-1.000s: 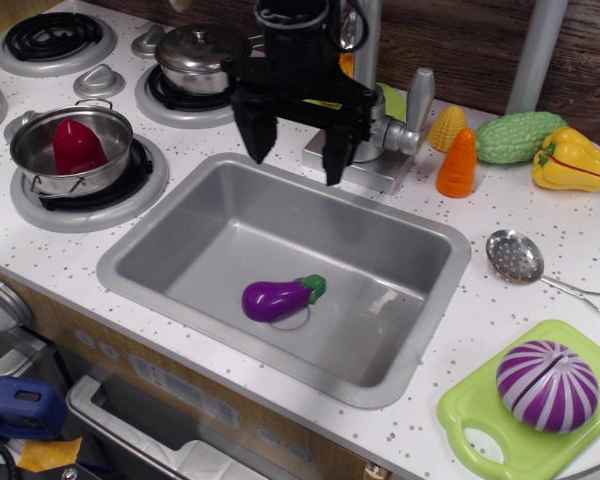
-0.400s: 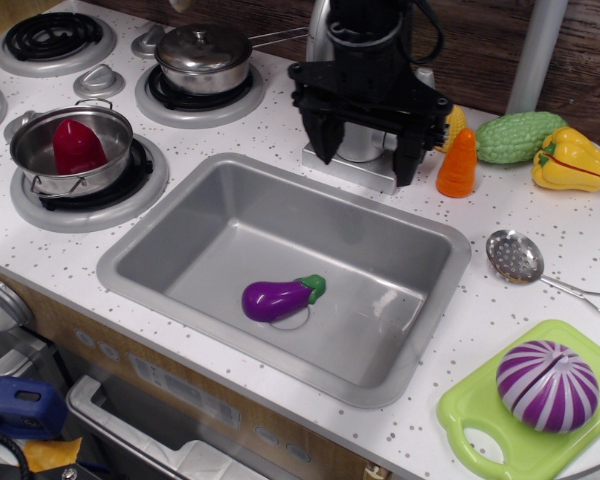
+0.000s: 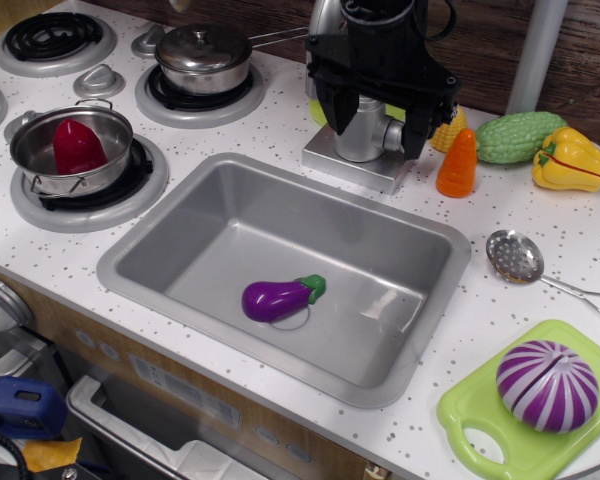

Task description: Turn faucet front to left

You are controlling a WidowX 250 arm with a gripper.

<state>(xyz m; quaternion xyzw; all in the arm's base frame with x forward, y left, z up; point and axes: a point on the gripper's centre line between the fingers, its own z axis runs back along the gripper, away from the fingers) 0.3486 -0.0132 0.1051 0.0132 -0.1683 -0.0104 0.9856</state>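
The faucet point(image 3: 364, 134) is a silver-grey cylindrical body on a square base plate point(image 3: 352, 166) behind the sink. Its spout pipe and paddle lever are hidden behind my gripper. My black gripper point(image 3: 378, 115) hangs over the faucet, open, with one finger point(image 3: 340, 106) left of the body and the other finger point(image 3: 417, 122) right of it. The jaws straddle the body; I cannot tell whether they touch it.
The grey sink point(image 3: 160, 250) holds a purple eggplant point(image 3: 278, 297). A corn point(image 3: 448, 130), carrot point(image 3: 458, 163), green gourd point(image 3: 520, 135) and yellow pepper point(image 3: 572, 160) lie right of the faucet. A plain grey pole point(image 3: 533, 50) stands behind. A pot point(image 3: 72, 150) and a lidded pot point(image 3: 202, 57) stand at left.
My gripper has moved right from over the sink's back edge, then back toward the wall, and now straddles the faucet body. The lever, seen earlier, is now hidden.
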